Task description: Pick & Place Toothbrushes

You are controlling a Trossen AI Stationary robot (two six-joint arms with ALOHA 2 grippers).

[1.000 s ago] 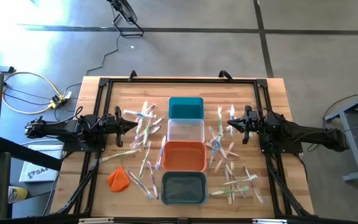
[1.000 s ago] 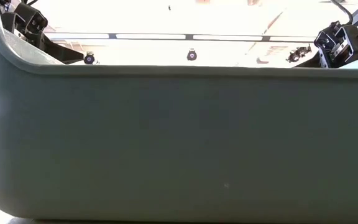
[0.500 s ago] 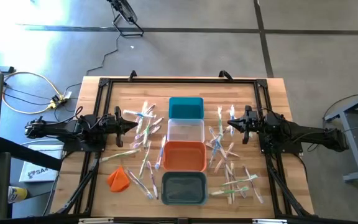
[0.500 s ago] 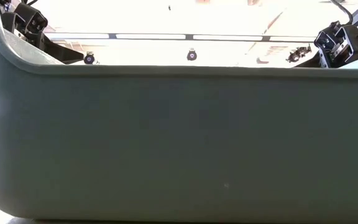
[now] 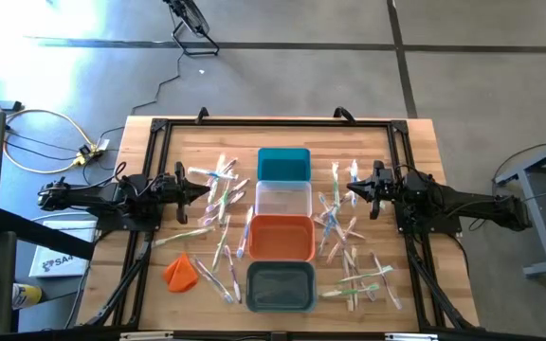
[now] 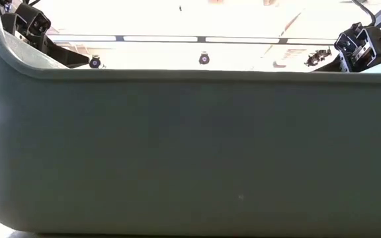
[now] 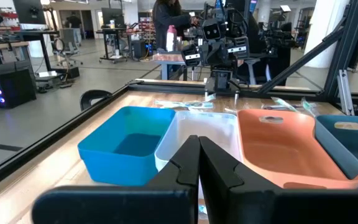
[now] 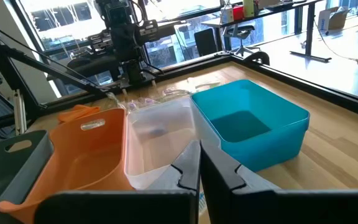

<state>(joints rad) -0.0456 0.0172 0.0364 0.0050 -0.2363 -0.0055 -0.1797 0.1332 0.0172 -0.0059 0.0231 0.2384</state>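
Note:
Several pale toothbrushes lie flat on the wooden table in two scattered groups: one [image 5: 218,204] left of the row of bins, one [image 5: 349,248] right of it. My left gripper [image 5: 207,188] hangs shut above the left group's far part, pointing level toward the bins, and holds nothing. My right gripper [image 5: 351,188] is shut above the right group's far part, facing the bins, and also holds nothing. The wrist views show each pair of fingers closed together: left gripper [image 7: 199,163], right gripper [image 8: 199,165].
Down the table's middle stands a row of bins: teal [image 5: 283,164], clear [image 5: 283,199], orange [image 5: 281,237], grey [image 5: 281,286]. An orange cloth-like lump [image 5: 182,272] lies near the front left. The grey bin's wall [image 6: 190,152] fills the low view. A person stands far beyond the table.

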